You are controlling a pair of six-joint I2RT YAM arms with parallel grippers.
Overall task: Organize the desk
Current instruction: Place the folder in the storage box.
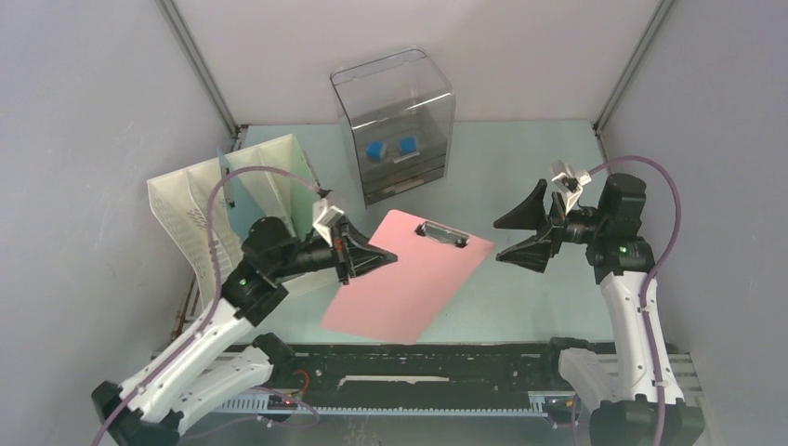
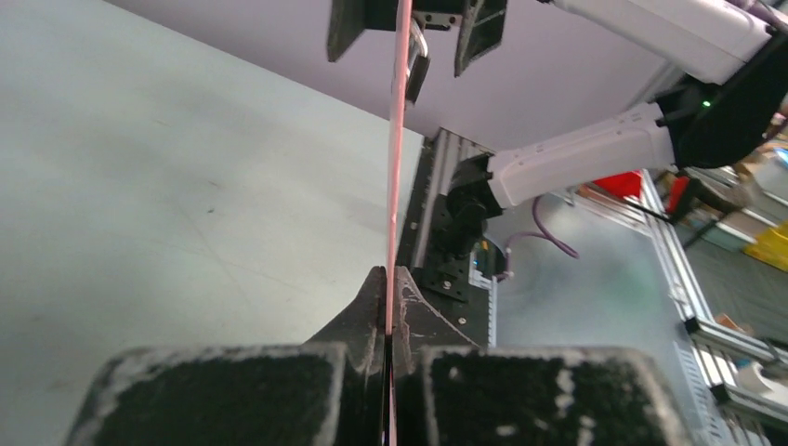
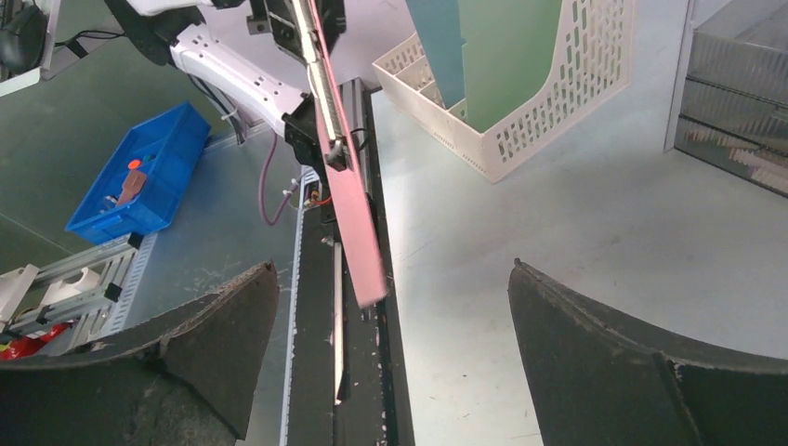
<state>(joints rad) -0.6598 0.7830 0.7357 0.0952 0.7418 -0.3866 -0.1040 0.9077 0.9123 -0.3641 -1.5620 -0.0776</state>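
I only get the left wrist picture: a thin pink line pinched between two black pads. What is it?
Observer: A pink clipboard, edge-on to you; from above, the left hand holds its broad face tilted over the desk.
Operator: Anywhere to file it?
Observer: A white slotted file rack stands beside that arm, green and blue sheets in it.
Operator: Anything else there?
Observer: A clear drawer box at the back, two blue items inside.
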